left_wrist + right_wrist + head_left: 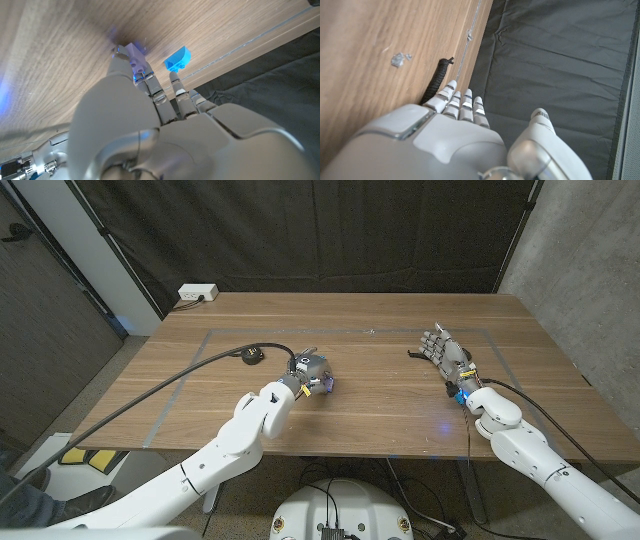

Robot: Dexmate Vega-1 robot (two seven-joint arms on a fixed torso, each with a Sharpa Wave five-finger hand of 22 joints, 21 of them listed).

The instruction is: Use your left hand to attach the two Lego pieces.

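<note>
My left hand (307, 371) is left of the table's middle, its fingers bent down onto the wood. In the left wrist view its fingertips (143, 75) close on a pale purple Lego piece (132, 52) that touches the table. A blue Lego piece (177, 58) lies apart from it, just past another fingertip. In the head view the purple piece (325, 384) peeks out at the hand's right side. My right hand (445, 350) is held on its edge above the right of the table, fingers spread, holding nothing.
A thick black cable runs through the air to my left wrist, and a round black object lies on the table to the left of my left hand. A short black strap (413, 355) lies by the right hand. A white socket strip (197, 294) sits at the far left corner. Tape lines (180, 375) frame the work area.
</note>
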